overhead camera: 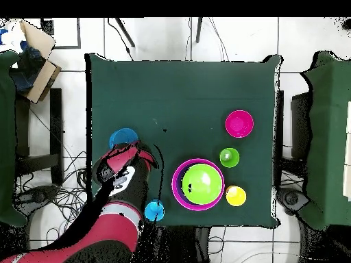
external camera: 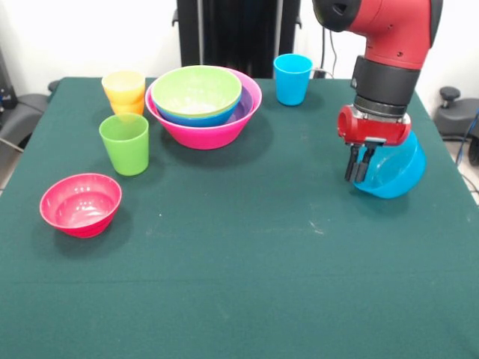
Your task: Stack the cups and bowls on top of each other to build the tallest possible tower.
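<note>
My gripper is at the table's right side in the front view, shut on the rim of a small light blue bowl, which hangs tilted just above the cloth. The tower is a large pink bowl holding nested purple, blue and light green bowls. A yellow cup sits in an orange cup. A green cup, a blue cup and a red-pink bowl stand apart.
The table is covered in dark green cloth. Its right edge runs close to the held bowl. Other tables stand beside the table. A cardboard box lies off the table in the overhead view.
</note>
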Motion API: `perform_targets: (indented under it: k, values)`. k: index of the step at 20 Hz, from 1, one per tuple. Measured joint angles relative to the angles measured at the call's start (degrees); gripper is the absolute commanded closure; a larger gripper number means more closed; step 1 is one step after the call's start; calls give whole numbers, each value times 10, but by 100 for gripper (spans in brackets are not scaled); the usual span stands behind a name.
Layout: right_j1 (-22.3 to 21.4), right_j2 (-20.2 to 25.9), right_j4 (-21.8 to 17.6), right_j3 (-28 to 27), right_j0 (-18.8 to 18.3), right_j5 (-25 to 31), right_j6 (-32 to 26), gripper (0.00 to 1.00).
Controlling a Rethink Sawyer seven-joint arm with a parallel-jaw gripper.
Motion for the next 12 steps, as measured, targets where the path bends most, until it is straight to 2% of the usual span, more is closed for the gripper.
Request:
perform_targets:
  k: [7,8,12]
  values:
    - [0,-2,0,0,3,0,0,100]
    - [0,-2,0,0,3,0,0,0]
    - [-1,-4,0,0,3,0,0,0]
